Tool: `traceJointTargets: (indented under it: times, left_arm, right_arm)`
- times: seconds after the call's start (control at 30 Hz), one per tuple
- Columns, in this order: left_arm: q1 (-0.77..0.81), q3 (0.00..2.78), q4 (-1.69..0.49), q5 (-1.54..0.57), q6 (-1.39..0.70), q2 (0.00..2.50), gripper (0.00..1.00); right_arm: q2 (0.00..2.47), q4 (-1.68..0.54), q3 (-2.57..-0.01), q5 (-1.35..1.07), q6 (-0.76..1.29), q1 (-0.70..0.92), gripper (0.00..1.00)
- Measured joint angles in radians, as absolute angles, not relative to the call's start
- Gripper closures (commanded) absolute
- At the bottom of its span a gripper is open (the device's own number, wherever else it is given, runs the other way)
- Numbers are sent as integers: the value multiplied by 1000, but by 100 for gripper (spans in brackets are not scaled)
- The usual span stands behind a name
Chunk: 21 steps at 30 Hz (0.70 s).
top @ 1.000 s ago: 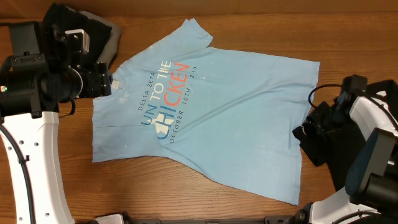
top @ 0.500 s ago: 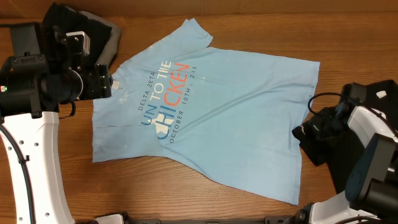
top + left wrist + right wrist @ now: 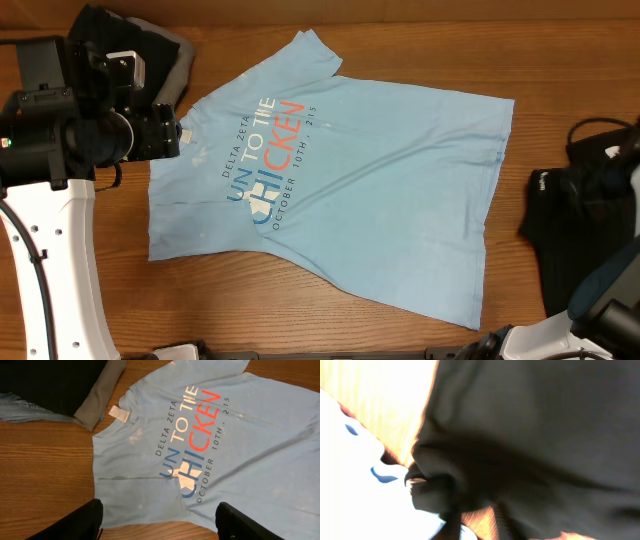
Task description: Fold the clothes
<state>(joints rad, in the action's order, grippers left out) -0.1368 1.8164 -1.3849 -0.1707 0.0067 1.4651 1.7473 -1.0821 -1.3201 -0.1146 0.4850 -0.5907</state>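
The light blue T-shirt point(image 3: 330, 190) is lying spread flat on the wooden table point(image 3: 420, 35), front side up, filling the middle of the scene with its collar pointing left and its hem toward the right. Its white and coral lettering point(image 3: 192, 435) is showing plainly, and the white neck label point(image 3: 116, 412) is sitting at the collar opening. The left gripper point(image 3: 160, 509) is hovering over the near left part of the shirt, just beside the collar; its fingers point(image 3: 80, 522) are standing wide apart and gripping nothing, with only shirt fabric and wood showing between them. A folded pile of black and grey garments point(image 3: 150, 40) is resting at the far left corner, its grey edge lying just beside the shirt's collar. At the right edge of the table, apart from the shirt's hem, a black garment point(image 3: 560, 235) is lying bunched beneath the right arm point(image 3: 610, 290). The right wrist camera is pressing in so close that dark, blurred cloth point(image 3: 545, 435) is filling most of its view, so I cannot tell how the right gripper's fingers are standing or whether they are holding the fabric.
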Motion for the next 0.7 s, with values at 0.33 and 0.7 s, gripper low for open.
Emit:
traceJointTargets:
  times: [0.33, 0.7]
  left_arm:
    - [-137, 1816, -1431, -110, 10, 1465, 16]
    - [-173, 1512, -1359, 17, -123, 1459, 13]
  right_arm:
    - [1747, -1146, -1320, -254, 417, -720, 37]
    - [1549, -1234, -1320, -460, 287, -632, 33]
